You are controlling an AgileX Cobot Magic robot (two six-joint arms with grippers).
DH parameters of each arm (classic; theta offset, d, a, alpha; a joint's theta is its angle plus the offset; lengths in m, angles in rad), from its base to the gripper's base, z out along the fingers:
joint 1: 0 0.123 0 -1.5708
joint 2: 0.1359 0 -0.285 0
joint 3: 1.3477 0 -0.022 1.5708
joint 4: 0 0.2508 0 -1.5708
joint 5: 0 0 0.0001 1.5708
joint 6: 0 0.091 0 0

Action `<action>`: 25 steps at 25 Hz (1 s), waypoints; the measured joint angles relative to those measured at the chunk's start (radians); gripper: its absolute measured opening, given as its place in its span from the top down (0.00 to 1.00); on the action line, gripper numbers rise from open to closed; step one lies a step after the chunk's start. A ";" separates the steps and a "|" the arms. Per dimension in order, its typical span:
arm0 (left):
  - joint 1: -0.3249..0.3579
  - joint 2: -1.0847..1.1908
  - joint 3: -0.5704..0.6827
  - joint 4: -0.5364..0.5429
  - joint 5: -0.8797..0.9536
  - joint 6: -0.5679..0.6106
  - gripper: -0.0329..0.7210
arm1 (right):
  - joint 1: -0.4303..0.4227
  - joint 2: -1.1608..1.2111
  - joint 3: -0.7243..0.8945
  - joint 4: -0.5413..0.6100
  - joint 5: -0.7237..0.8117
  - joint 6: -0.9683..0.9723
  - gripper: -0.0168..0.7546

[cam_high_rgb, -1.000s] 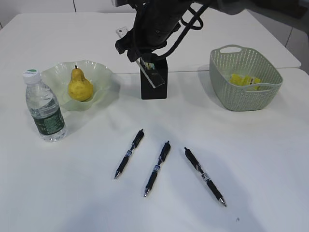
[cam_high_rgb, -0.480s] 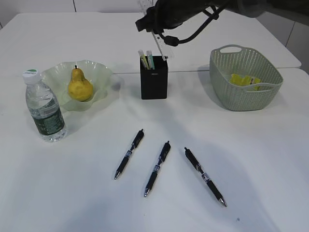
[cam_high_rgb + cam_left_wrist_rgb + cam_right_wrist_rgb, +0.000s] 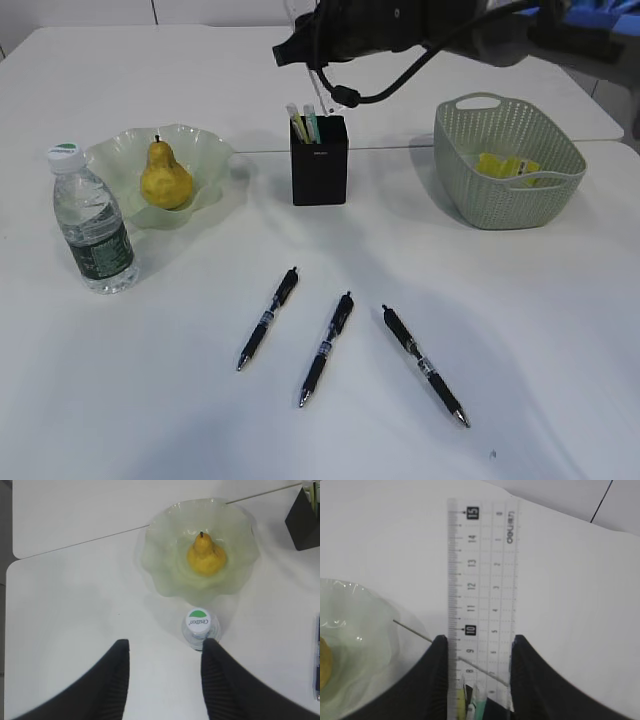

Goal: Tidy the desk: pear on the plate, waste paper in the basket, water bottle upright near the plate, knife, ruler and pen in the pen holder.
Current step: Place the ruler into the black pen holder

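My right gripper (image 3: 477, 645) is shut on a clear ruler (image 3: 480, 580), held by its edges just above the black pen holder (image 3: 319, 165); in the exterior view this gripper (image 3: 312, 45) is at the top. A yellow and a green utensil (image 3: 303, 122) stand in the holder. Three black pens (image 3: 327, 347) lie on the table in front. The yellow pear (image 3: 165, 178) sits on the green plate (image 3: 210, 150). The water bottle (image 3: 92, 220) stands upright beside the plate. My left gripper (image 3: 165, 647) is open and empty above bare table, next to the bottle cap (image 3: 198, 620).
A green basket (image 3: 460, 150) at the right holds yellow paper (image 3: 505, 166). A seam between two tables runs behind the plate and holder. The pen holder's corner (image 3: 304, 522) shows at the left wrist view's upper right.
My right gripper has lifted the ruler up and back from in front of the pen holder to just above its mouth, then shifted slightly left. The objects on the table have not moved.
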 joint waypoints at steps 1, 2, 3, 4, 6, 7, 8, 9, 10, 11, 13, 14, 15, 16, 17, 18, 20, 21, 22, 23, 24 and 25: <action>0.000 0.000 0.000 0.000 0.000 0.000 0.52 | -0.002 0.010 0.002 0.000 -0.008 0.000 0.61; 0.000 0.000 0.000 0.000 0.000 0.000 0.52 | -0.006 0.017 0.002 0.000 -0.024 0.000 0.61; 0.000 0.000 0.000 0.000 0.000 0.000 0.52 | -0.009 0.023 0.002 0.000 -0.045 0.000 0.61; 0.000 0.000 0.000 0.000 0.000 0.000 0.52 | -0.011 0.029 0.002 0.000 -0.067 0.000 0.61; 0.000 0.000 0.000 0.000 0.000 0.000 0.52 | -0.017 0.041 0.002 0.000 -0.110 0.000 0.61; 0.000 0.000 0.000 0.000 0.000 0.000 0.52 | -0.017 0.049 0.002 0.000 -0.132 0.000 0.61; 0.000 0.000 0.000 0.000 0.000 0.000 0.53 | -0.019 0.057 0.002 0.000 -0.144 0.000 0.61; 0.000 0.000 0.000 0.000 0.000 0.000 0.53 | -0.021 0.065 0.002 0.000 -0.153 0.000 0.61; 0.000 0.000 0.000 0.000 0.000 0.000 0.54 | -0.023 0.070 0.002 0.005 -0.162 0.000 0.61; 0.000 0.000 0.000 0.000 0.000 0.000 0.54 | -0.023 0.078 0.002 0.007 -0.176 0.000 0.61; 0.000 0.000 0.000 0.000 0.000 0.000 0.54 | -0.023 0.088 0.002 0.011 -0.201 0.000 0.61; 0.000 0.000 0.000 0.000 0.000 0.000 0.55 | -0.023 0.092 0.002 0.014 -0.218 0.000 0.61; 0.000 0.000 0.000 0.000 0.000 0.000 0.55 | -0.023 0.097 0.002 0.016 -0.228 0.000 0.61; 0.000 0.000 0.000 0.000 0.000 0.000 0.55 | -0.023 0.097 0.002 0.018 -0.245 0.000 0.61; 0.000 0.000 0.000 0.000 0.000 0.000 0.55 | -0.023 0.100 0.002 0.018 -0.258 0.000 0.61; 0.000 0.000 0.000 0.000 0.000 0.000 0.55 | -0.023 0.102 0.002 0.018 -0.272 0.000 0.61; 0.000 0.000 0.000 0.000 0.000 0.000 0.55 | -0.023 0.112 0.002 0.022 -0.290 0.000 0.61; 0.000 0.000 0.000 0.000 0.000 0.000 0.55 | -0.023 0.120 0.002 0.024 -0.299 0.000 0.61; 0.000 0.000 0.000 0.000 0.000 0.000 0.55 | -0.023 0.131 0.002 0.032 -0.305 0.000 0.61; 0.000 0.000 0.000 0.000 0.000 0.000 0.55 | -0.023 0.142 0.002 0.042 -0.313 0.002 0.61; 0.000 0.000 0.000 0.000 0.000 0.000 0.55 | -0.023 0.150 0.002 0.052 -0.313 0.002 0.61; 0.000 0.000 0.000 0.000 0.000 0.000 0.55 | -0.023 0.160 0.002 0.057 -0.313 0.002 0.61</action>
